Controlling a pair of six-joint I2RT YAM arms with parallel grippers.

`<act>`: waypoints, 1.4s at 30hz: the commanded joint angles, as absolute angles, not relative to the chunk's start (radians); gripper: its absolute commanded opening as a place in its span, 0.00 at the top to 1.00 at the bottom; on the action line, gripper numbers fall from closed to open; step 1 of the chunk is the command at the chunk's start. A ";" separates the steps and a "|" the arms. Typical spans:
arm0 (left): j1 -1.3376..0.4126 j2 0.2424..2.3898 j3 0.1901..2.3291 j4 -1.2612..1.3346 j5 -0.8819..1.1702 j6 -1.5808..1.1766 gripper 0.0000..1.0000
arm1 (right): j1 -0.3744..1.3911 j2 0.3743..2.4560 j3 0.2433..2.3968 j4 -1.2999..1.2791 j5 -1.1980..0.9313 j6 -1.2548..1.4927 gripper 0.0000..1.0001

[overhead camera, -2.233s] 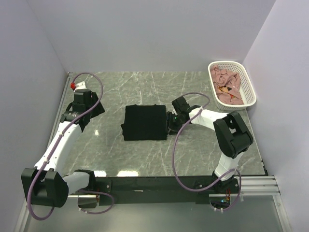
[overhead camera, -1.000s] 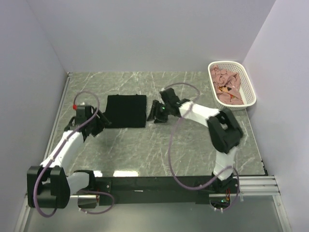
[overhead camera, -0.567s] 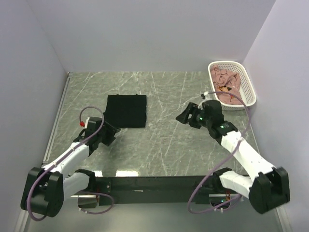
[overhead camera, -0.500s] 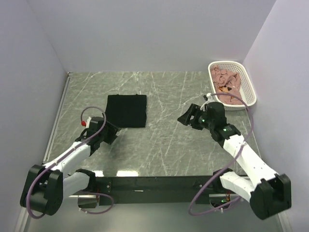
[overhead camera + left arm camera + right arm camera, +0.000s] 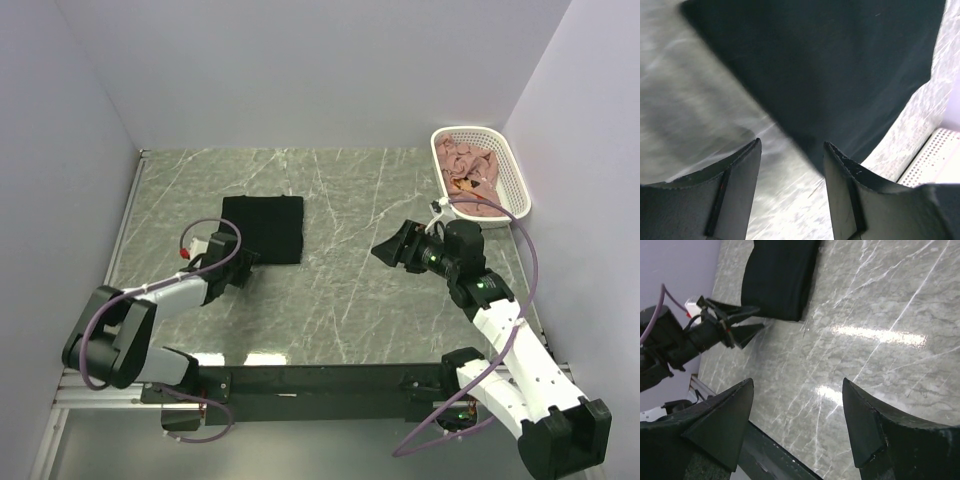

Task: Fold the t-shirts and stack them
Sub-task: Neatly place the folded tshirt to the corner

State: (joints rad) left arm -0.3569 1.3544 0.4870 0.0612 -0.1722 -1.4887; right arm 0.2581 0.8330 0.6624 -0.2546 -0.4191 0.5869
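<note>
A black t-shirt (image 5: pixel 262 228), folded into a flat rectangle, lies on the marble table at the left middle. It also shows in the left wrist view (image 5: pixel 830 65) and the right wrist view (image 5: pixel 780 277). My left gripper (image 5: pixel 243 268) is low over the table just off the shirt's near left corner, open and empty (image 5: pixel 792 145). My right gripper (image 5: pixel 385 247) hovers above the table's right middle, well apart from the shirt, open and empty (image 5: pixel 797 385). Dusty pink t-shirts (image 5: pixel 468 178) lie crumpled in the basket.
A white lattice basket (image 5: pixel 517 178) stands at the back right corner against the wall. Walls close the table on the left, back and right. The black base rail (image 5: pixel 320 380) runs along the near edge.
The black shirt was slid from the table's middle to the left, then let go. My right arm drew back to the right. My left arm folded low, its gripper now near the shirt's corner.
</note>
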 commanded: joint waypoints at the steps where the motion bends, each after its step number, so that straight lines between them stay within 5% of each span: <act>1: -0.373 1.405 0.561 0.107 -0.256 -1.531 0.42 | 0.245 0.813 0.663 -0.239 -0.460 0.577 0.22; 12: -0.405 1.538 0.607 0.130 -0.276 -1.574 0.51 | 0.241 0.804 0.667 -0.256 -0.486 0.568 0.22; 21: -0.390 1.577 0.676 0.069 -0.302 -1.563 0.99 | 0.236 0.830 0.681 -0.262 -0.529 0.574 0.23; 42: 0.066 1.663 0.810 0.150 -0.261 -1.514 0.99 | 0.236 0.969 0.761 -0.298 -0.515 0.540 0.24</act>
State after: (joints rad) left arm 0.0055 1.6520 0.7589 0.1043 -0.2260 -1.5291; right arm 0.2432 0.9428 0.7017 -0.3122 -0.5133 0.5594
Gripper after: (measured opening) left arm 0.034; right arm 0.765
